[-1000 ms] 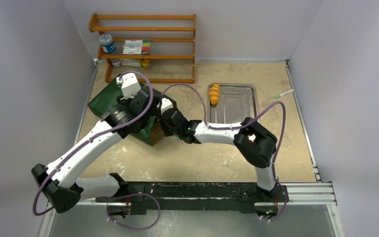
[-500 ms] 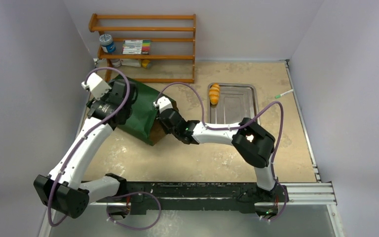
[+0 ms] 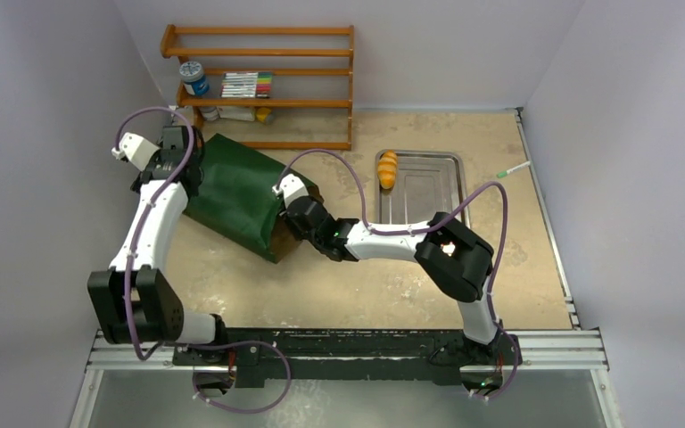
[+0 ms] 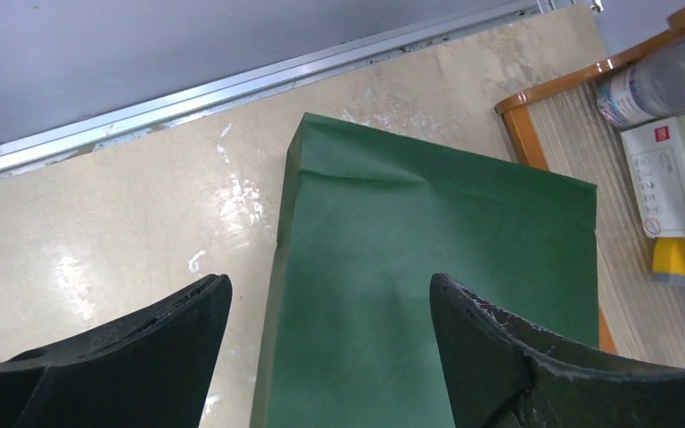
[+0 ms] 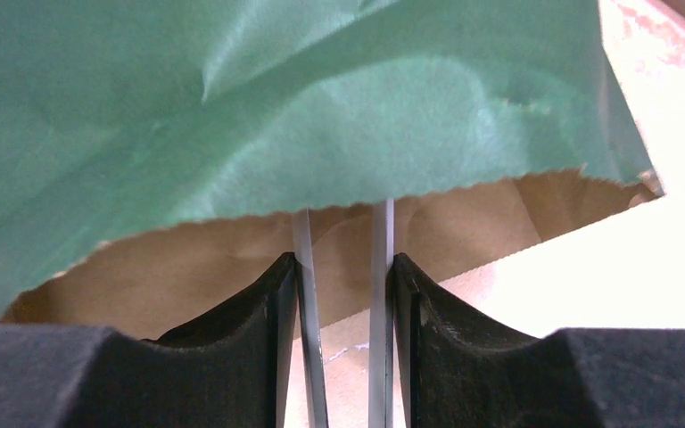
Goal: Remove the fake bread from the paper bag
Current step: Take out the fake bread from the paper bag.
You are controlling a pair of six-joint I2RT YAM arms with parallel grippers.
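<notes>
The right gripper (image 5: 343, 267) pinches the tongs (image 5: 380, 303), which reach into the paper bag (image 5: 276, 107) mouth; its contents are hidden. The bag's long axis runs far-left, where the left gripper (image 4: 330, 285) hovers spread. One fake bread roll (image 3: 387, 169) lies on the tray (image 3: 424, 192).

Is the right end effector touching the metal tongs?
Touching. The right wrist view shows the right end effector with both fingers pressed against the metal tongs, which point into the paper bag.
</notes>
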